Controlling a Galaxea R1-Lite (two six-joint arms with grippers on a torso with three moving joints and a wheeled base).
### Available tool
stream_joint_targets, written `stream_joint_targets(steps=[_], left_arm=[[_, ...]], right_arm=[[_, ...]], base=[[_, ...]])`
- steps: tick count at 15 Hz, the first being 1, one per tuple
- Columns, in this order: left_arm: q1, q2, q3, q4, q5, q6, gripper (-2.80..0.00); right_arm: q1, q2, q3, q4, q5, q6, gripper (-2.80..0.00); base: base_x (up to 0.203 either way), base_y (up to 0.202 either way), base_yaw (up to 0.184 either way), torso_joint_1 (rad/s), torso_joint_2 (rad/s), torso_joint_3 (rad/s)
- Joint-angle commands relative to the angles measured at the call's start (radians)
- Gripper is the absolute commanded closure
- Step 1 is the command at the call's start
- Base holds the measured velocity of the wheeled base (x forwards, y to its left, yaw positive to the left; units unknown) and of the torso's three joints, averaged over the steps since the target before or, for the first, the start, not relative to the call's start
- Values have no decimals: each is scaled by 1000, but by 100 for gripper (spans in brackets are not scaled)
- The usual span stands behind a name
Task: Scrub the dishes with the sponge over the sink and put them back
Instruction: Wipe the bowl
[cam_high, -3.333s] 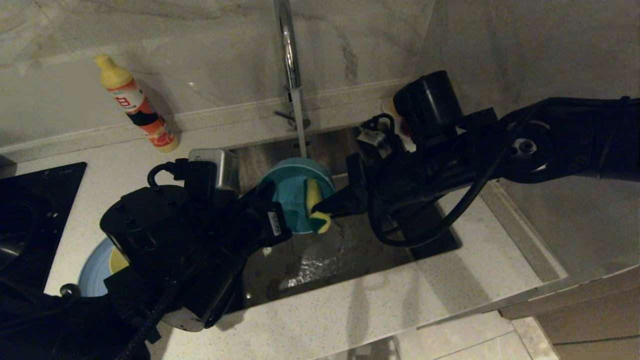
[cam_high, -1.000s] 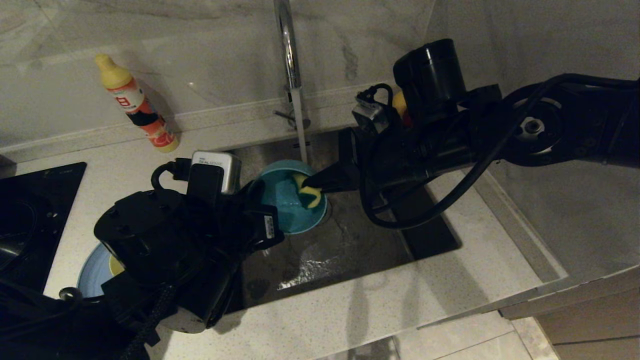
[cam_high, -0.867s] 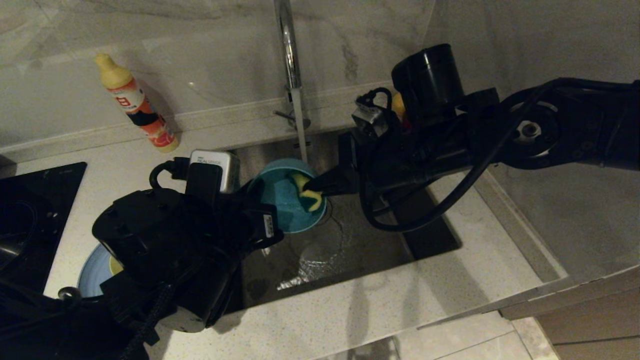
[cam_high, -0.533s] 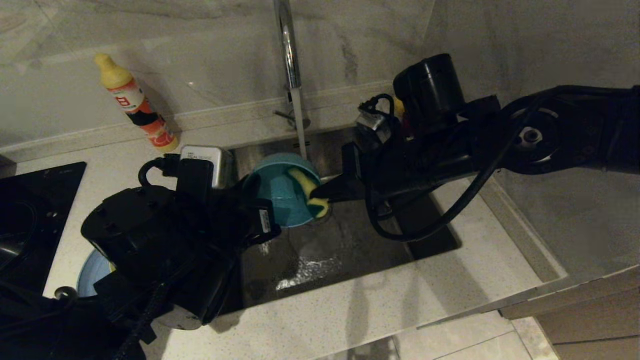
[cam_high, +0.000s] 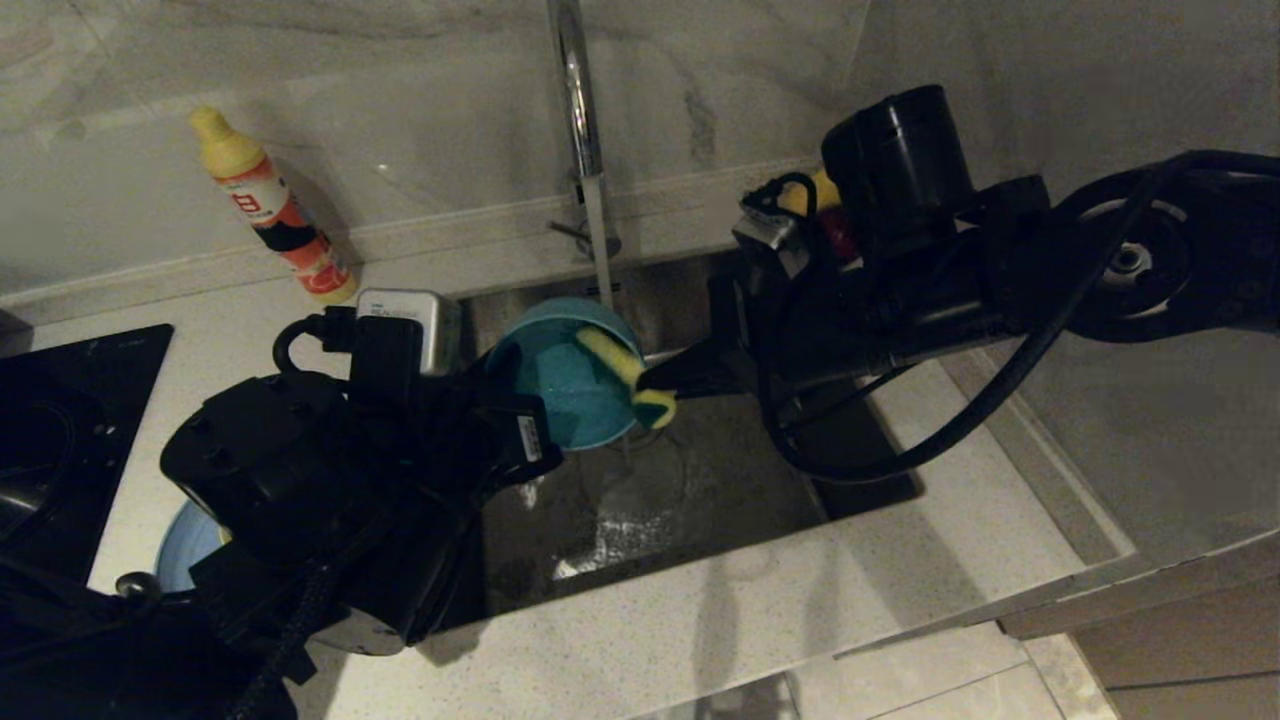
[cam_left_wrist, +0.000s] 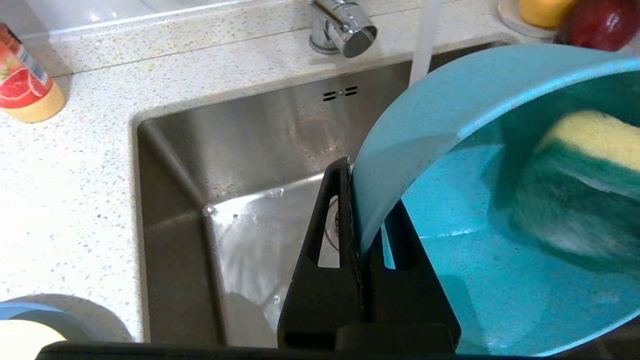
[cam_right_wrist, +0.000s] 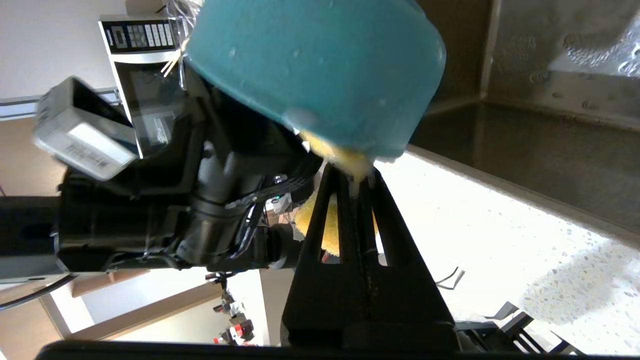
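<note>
sponge (cam_high: 630, 378) lengthwise across tilted teal bowl (cam_high: 565, 395) rim, in right tool (cam_high: 648, 381)

The left arm (cam_high: 300, 500) covers most of the periwinkle plate (cam_high: 180, 545) on the worktop (cam_high: 700, 620); the sponge (cam_left_wrist: 580, 185) inside the teal bowl (cam_left_wrist: 450, 125) is motion-blurred.

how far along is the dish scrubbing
Early. In hand: the left gripper pinches the teal bowl by its rim over the sink under running water, and the right gripper rubs the sponge at its rim. Left: the plate and the yellow bowl on it sit on the counter; nothing looks finished.
</note>
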Motion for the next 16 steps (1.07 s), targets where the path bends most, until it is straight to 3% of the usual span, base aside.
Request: stream_joint_targets(steps=[1,13,16], left_arm=[[0,9,0,-6,5,1,0],[0,33,-8,-8,9,0,0],[2,31,-27,-6,58,-2,0]], right_arm=[[1,-7,-28,3,7,3,0],[27,4,-66,3,34,2,0],[54,26,-46,5,2,6,0]], base=[[0,0,0,0,0,0],[0,0,0,0,0,0],[0,0,0,0,0,0]])
